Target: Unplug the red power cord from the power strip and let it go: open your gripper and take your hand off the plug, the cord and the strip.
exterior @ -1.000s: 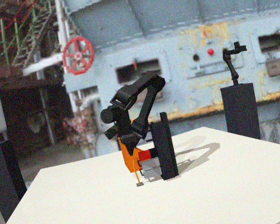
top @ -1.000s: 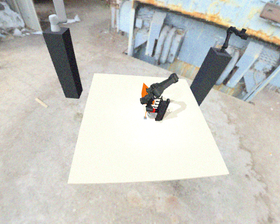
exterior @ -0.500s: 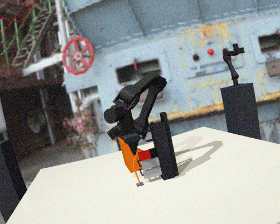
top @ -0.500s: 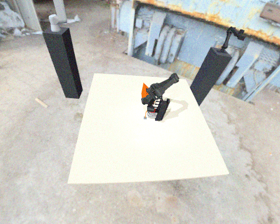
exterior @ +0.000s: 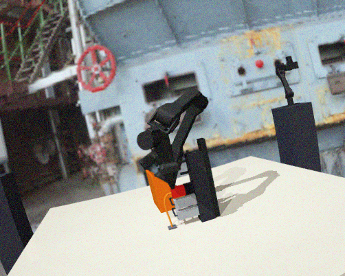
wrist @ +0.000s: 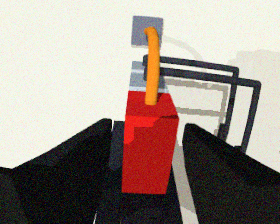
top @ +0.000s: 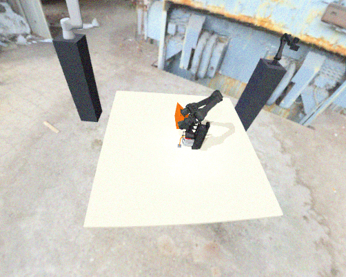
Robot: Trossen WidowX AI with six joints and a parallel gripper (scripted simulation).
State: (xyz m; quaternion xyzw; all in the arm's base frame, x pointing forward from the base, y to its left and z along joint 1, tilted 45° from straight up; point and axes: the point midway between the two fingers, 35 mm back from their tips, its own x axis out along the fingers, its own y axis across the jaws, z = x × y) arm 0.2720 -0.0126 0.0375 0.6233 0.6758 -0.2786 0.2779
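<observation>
Top view: arm [top: 203,105] bent low over black power strip [top: 200,136] near middle of cream bench [top: 154,187]; orange wedge [top: 178,115] beside it.

Exterior view: red plug [exterior: 179,191] seated against strip [exterior: 203,183], orange cord [exterior: 166,207] trailing to bench.

Wrist view: pincer [wrist: 149,153] part-open, fingers flanking plug [wrist: 149,143], gaps either side, nothing gripped. I judge approach step: next I close on plug, pull away from strip, then release.
</observation>
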